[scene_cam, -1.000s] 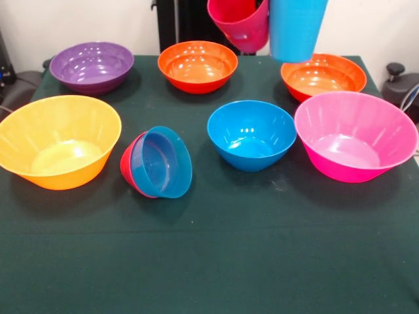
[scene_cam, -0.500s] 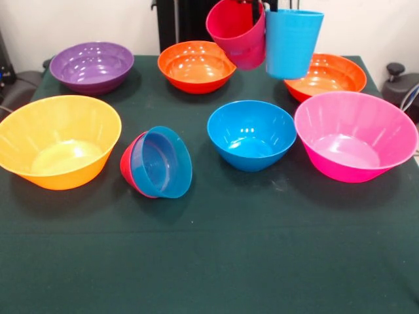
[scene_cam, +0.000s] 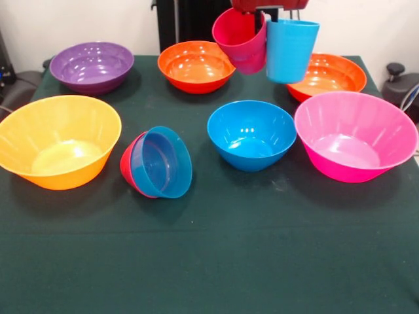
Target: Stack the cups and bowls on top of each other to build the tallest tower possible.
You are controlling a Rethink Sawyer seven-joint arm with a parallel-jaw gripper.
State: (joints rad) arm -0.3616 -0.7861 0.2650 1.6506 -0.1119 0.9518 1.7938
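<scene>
My gripper [scene_cam: 267, 12] hangs at the top of the front view, shut on the touching rims of the two cups. The crimson red cup [scene_cam: 239, 39] tilts to the left of it and the light blue cup [scene_cam: 291, 51] hangs upright to the right. Both cups are in the air, above and behind the mid-sized blue bowl [scene_cam: 252, 134]. A small blue bowl [scene_cam: 162, 161] lies on its side, nested in a small red bowl [scene_cam: 126, 167], left of centre on the green table [scene_cam: 216, 261].
A purple bowl [scene_cam: 91, 65] and two orange bowls [scene_cam: 196, 65] [scene_cam: 327, 75] stand along the back. The large yellow-orange bowl [scene_cam: 55, 140] is at the left and the large pink bowl [scene_cam: 357, 134] at the right.
The two cups have come down from the top edge, so their rims and the gripper above them now show. The bowls have not moved.
</scene>
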